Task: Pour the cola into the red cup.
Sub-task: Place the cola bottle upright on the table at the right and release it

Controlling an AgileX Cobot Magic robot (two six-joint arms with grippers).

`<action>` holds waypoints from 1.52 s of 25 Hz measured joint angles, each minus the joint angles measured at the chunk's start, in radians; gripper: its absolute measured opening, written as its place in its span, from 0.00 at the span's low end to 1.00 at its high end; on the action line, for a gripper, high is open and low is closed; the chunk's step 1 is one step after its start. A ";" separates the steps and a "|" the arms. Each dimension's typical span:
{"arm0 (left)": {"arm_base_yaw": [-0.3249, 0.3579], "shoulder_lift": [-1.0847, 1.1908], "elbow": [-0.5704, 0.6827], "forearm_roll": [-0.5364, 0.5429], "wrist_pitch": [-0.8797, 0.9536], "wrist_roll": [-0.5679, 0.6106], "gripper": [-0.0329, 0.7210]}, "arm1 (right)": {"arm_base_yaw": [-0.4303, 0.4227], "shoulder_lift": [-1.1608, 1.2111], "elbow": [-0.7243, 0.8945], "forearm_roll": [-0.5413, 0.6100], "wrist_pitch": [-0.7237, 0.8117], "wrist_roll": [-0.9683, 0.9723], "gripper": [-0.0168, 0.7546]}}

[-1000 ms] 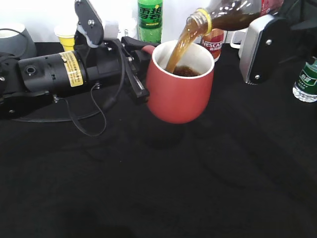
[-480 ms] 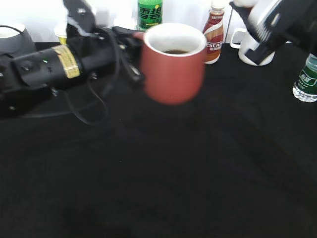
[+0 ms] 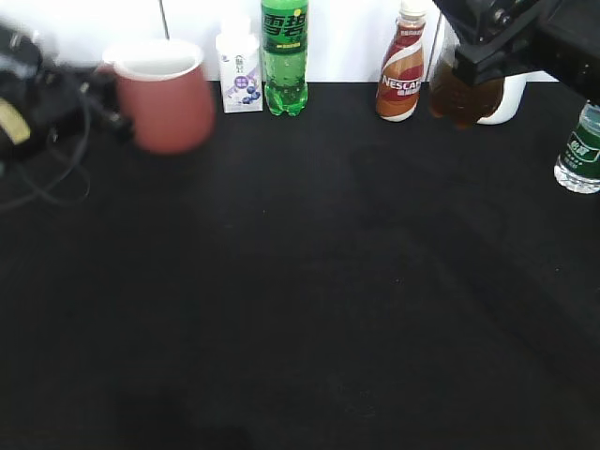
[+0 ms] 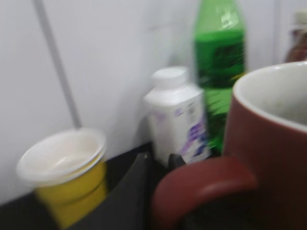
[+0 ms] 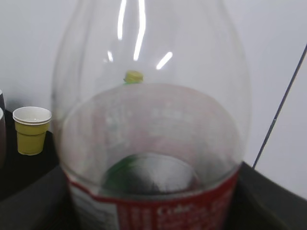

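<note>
Pincer over black table

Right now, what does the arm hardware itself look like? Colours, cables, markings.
Both look black. The left arm, badly blurred at the frame edge, shows a yellow label patch and loose black cables looping onto the table. The right gripper is black, angular housing; no markings readable.

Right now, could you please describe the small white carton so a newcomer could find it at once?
Look along the white wall behind the black table. The carton stands immediately left of the green bottle; it alone is white, squat, with purple print.
</note>
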 joint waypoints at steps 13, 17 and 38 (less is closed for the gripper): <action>0.028 0.241 -0.003 -0.154 -0.152 0.112 0.26 | 0.000 0.000 0.000 -0.001 -0.001 0.002 0.65; 0.031 0.203 0.034 -0.124 -0.158 0.109 0.41 | 0.000 0.000 0.000 -0.001 -0.017 0.002 0.65; 0.031 -0.049 0.299 -0.171 0.123 0.099 0.68 | 0.000 0.005 0.000 0.062 -0.030 0.004 0.65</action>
